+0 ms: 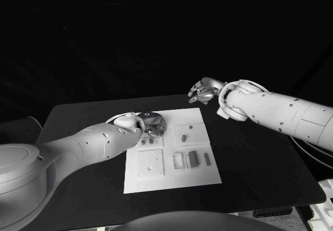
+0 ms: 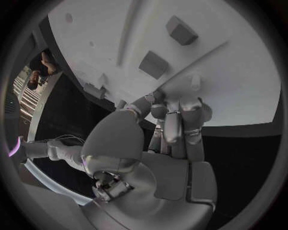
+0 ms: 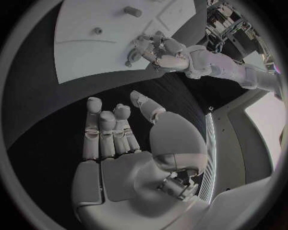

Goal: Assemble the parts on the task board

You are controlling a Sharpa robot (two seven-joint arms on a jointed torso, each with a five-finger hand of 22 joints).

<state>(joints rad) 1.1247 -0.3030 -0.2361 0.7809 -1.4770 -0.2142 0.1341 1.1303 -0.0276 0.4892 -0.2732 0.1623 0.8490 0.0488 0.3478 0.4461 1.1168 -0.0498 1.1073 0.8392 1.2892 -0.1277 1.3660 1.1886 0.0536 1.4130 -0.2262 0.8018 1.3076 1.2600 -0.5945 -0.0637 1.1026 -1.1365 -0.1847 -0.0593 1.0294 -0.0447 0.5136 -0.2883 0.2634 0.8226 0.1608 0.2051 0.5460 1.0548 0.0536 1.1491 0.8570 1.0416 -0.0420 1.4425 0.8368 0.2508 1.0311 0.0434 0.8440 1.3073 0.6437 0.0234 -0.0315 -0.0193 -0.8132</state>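
Note:
The white task board (image 1: 173, 166) lies in the middle of the black table. Small grey parts lie on it: a pair (image 1: 147, 142) near my left hand, two (image 1: 183, 138) in the far right field, and longer ones (image 1: 193, 158) in the near right field. My left hand (image 1: 151, 124) hovers low over the board's far left corner, fingers (image 2: 174, 120) bunched and pointing down at the board (image 2: 240, 86); a small peg (image 2: 195, 82) stands just past the tips, and whether it is pinched is hidden. My right hand (image 1: 203, 91) hangs above the table beyond the far right corner, fingers (image 3: 108, 129) spread, palm empty.
Two raised grey blocks (image 2: 180, 29) (image 2: 154, 64) sit on the board ahead of my left hand. The right wrist view shows a cylinder (image 3: 132, 11) and a small peg (image 3: 96, 30) on the board. Black table (image 1: 263, 163) surrounds the board.

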